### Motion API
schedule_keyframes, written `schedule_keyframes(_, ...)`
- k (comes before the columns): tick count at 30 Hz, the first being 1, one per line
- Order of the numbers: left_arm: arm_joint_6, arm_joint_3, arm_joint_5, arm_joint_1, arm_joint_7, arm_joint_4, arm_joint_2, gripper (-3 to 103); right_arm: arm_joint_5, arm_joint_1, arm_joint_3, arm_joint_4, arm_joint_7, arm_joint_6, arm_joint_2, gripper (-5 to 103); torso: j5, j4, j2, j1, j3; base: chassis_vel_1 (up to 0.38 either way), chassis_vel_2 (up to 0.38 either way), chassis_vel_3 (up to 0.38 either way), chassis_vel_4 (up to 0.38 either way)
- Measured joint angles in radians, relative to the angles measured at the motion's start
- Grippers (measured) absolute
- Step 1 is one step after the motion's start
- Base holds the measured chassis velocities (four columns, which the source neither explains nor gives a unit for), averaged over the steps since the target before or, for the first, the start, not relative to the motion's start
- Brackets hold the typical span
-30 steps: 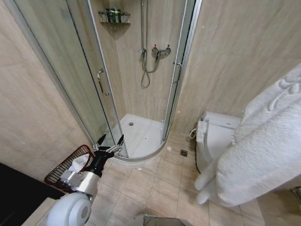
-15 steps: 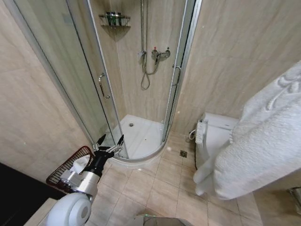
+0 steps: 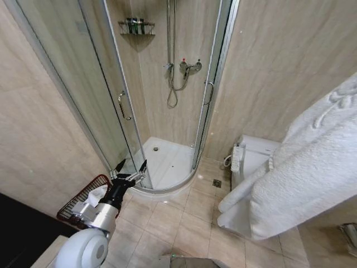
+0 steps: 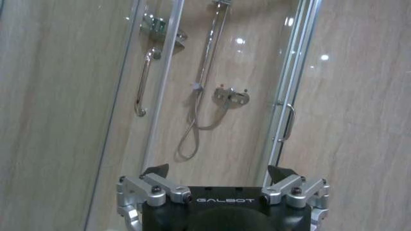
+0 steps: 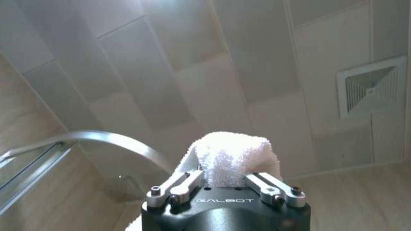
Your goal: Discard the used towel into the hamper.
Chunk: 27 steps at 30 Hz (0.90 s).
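White terry towel (image 3: 312,173): thick, looped pile, soft and limp, draped in heavy folds; hanging right of the toilet (image 3: 251,159) and partly across it. Pinched by a bunched fold between the closed fingers of the right gripper (image 5: 224,185), raised toward the ceiling. Likely light but bulky; apt to sag and trail, so best held by a gathered fold, as here. Hamper (image 3: 78,202): dark reddish-brown wire basket, rigid, openwork, on the floor well left of the toilet, something white already inside. Left gripper (image 3: 130,169): empty, spread wide, just beside the hamper. Glass shower enclosure (image 3: 120,106) and glossy beige tile between hamper and toilet.
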Motion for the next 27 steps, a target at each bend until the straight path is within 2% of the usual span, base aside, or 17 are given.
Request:
schedule_keyframes(11, 0.0, 0.0, 0.0, 0.0, 0.0, 0.0, 0.0, 100, -0.016, 0.076, -0.071, -0.022, -0.001, -0.003, -0.008, 12, 0.0, 0.0003, -0.002, -0.001, -0.001, 0.0, 0.0, 0.0, 0.0)
schedule_keyframes(19, 0.0, 0.0, 0.0, 0.0, 0.0, 0.0, 0.0, 100, -0.019, 0.068, -0.06, -0.014, 0.005, -0.009, -0.005, 12, 0.0, 0.0001, 0.052, 0.024, 0.028, 0.0, 0.0, 0.0, 0.0)
schedule_keyframes(27, 0.0, 0.0, 0.0, 0.0, 0.0, 0.0, 0.0, 100, -0.025, 0.035, -0.053, -0.012, 0.005, -0.005, 0.003, 12, 0.0002, 0.0, 0.076, 0.036, 0.04, 0.0, 0.0, 0.0, 0.0)
